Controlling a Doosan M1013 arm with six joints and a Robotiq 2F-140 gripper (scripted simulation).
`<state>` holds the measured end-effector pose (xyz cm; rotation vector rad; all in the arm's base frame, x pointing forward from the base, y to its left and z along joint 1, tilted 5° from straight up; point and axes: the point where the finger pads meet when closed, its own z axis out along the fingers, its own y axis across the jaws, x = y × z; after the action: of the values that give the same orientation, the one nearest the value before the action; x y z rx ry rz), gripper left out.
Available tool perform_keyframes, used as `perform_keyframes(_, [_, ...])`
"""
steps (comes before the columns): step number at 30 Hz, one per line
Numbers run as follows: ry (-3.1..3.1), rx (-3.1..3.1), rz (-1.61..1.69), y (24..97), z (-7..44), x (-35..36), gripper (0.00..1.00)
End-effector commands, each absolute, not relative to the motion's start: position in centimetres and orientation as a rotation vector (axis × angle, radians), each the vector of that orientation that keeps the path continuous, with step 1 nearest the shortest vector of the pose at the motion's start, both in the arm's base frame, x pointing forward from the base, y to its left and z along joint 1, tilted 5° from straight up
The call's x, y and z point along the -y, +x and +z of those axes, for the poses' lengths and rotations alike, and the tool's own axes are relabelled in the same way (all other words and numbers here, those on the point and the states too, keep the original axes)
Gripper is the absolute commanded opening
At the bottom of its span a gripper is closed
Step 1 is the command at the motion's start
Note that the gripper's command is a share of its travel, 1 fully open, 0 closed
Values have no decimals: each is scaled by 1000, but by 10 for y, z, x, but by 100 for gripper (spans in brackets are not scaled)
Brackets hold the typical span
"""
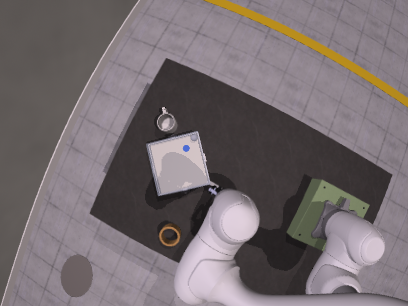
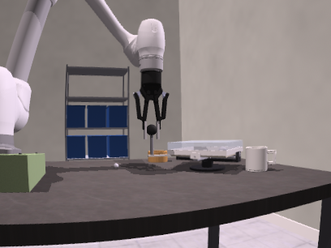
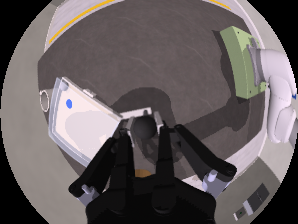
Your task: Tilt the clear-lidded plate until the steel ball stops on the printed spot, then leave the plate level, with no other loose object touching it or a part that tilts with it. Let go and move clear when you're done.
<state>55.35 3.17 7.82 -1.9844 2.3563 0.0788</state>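
Note:
The square clear-lidded plate [image 1: 170,172] [image 2: 204,145] [image 3: 80,129] sits on a black pivot stand and looks about level. The blue printed spot [image 1: 186,148] [image 3: 69,103] is near its far corner. A small grey round shape [image 1: 193,136] in the plate's far corner looks like the steel ball, apart from the spot. A thin upright lever with a black knob [image 2: 152,130] [image 3: 141,128] stands beside the plate's near corner. My gripper [image 2: 152,129] [image 3: 145,120] is shut on that knob from above. In the overhead view the arm hides the gripper.
A white mug [image 1: 166,122] [image 2: 256,158] stands just beyond the plate. An orange ring [image 1: 169,235] [image 2: 158,157] lies near the lever. A tiny white ball [image 2: 116,164] rests on the dark table. The arm's green base block [image 1: 310,220] [image 2: 20,172] is at the right.

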Motion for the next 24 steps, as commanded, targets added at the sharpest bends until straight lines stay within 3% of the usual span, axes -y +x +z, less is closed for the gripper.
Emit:
perform_keyframes(1, [-1984, -2356, 79, 554, 78, -32, 0])
perform_keyframes(24, [-1984, -2356, 79, 553, 78, -30, 0])
